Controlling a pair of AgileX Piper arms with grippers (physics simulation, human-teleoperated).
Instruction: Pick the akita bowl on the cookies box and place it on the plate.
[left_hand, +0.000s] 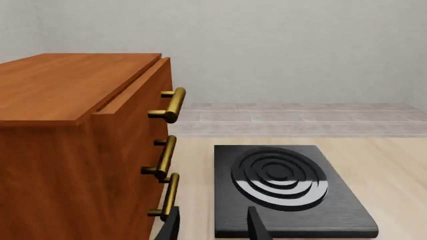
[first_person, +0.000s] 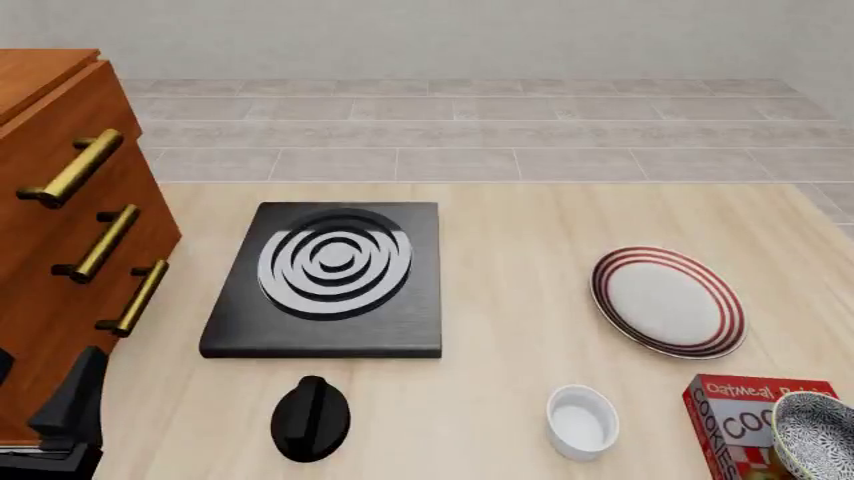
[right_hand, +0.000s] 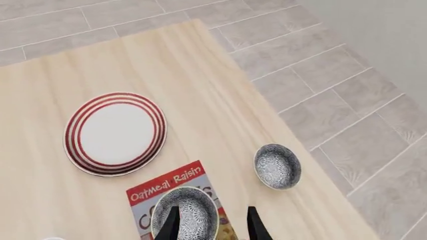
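Akita bowl (right_hand: 185, 214) sits on the cookies box (right_hand: 168, 187) at the near right tabletop (first_person: 521, 250) edge; the plate (right_hand: 115, 133) lies apart, farther out. Right claw (right_hand: 212, 224) hangs above the bowl, fingers spread wide, holding nothing. Left claw (left_hand: 213, 227) likewise spread and unloaded, near the stove (left_hand: 287, 192) beside the wooden cabinet (left_hand: 73, 150).
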